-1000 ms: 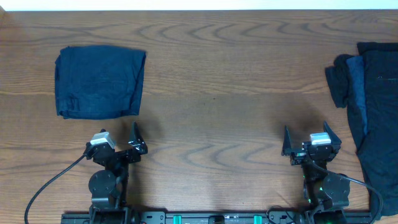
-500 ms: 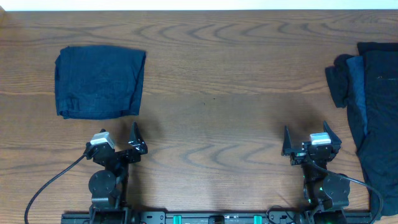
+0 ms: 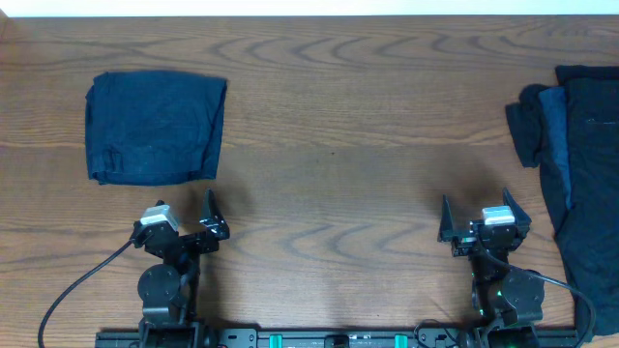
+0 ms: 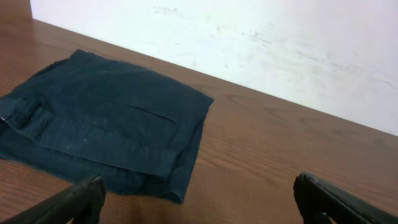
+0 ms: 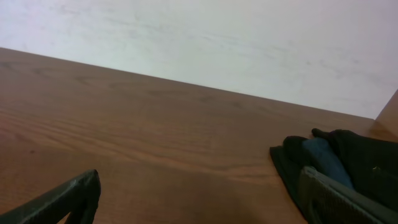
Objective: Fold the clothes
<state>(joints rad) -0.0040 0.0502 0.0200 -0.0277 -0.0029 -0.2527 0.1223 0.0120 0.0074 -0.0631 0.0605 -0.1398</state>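
One of the clothes, a navy garment folded into a rectangle [image 3: 155, 128], lies flat at the far left of the wooden table [image 3: 338, 116]. The left wrist view shows that folded garment [image 4: 106, 134] ahead and to the left of the fingers. A rumpled heap of dark clothes [image 3: 578, 184] lies along the right edge, and its far end shows in the right wrist view. My left gripper [image 3: 186, 208] [image 4: 199, 183] stands open near the front edge, apart from the folded garment. My right gripper [image 3: 476, 205] [image 5: 200, 177] is open too, left of the heap, holding nothing.
A white wall [image 5: 205, 43] runs behind the table's far edge. Both arm bases sit on a rail [image 3: 329, 338] at the front edge, with a black cable [image 3: 82, 290] trailing left of the left arm. Bare wood spans the middle between the two garments.
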